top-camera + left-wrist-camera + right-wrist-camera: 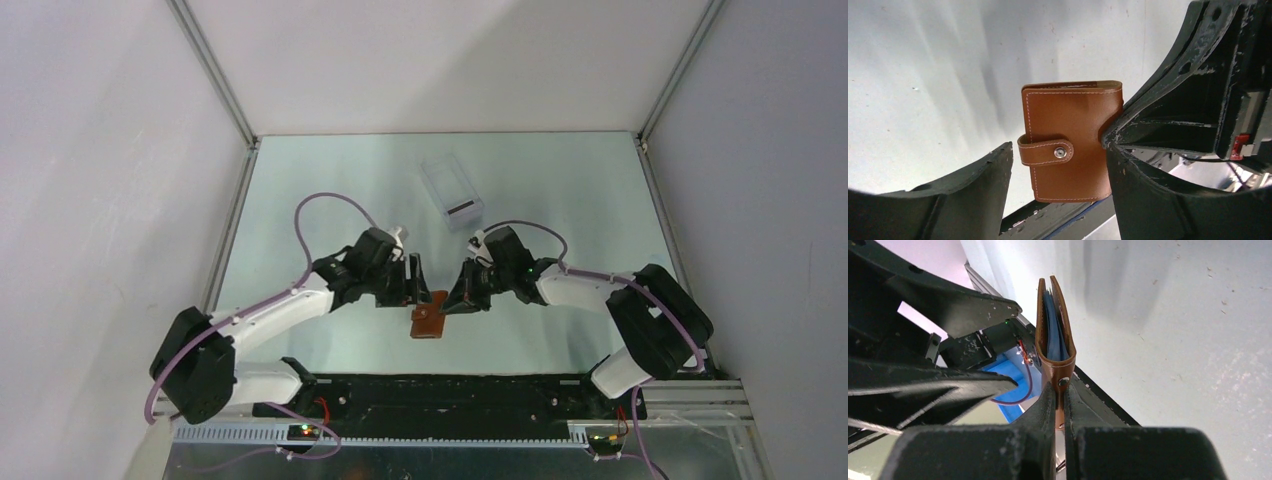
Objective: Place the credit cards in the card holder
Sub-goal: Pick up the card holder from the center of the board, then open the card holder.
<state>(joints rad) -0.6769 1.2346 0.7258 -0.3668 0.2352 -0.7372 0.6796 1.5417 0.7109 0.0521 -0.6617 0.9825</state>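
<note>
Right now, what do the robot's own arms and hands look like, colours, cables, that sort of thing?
Both arms match: the left arm and right arm are white with bulky black joints, and a lilac cable loops along each. The left hand and right hand are black, with broad curved fingers scuffed pale at the edges.

The holder [1068, 125] is tan-brown with pale stitching along its edges and a silver snap [1060, 152]; its inner pockets [1052, 330] are blue. The box [452, 188], far on the pale green-white counter [330, 190], is clear plastic with a dark strip at its near end. The left hand [422, 292] and right hand [452, 302] are black, the arms [280, 310] white and black, the cables [320, 200] purple.
</note>
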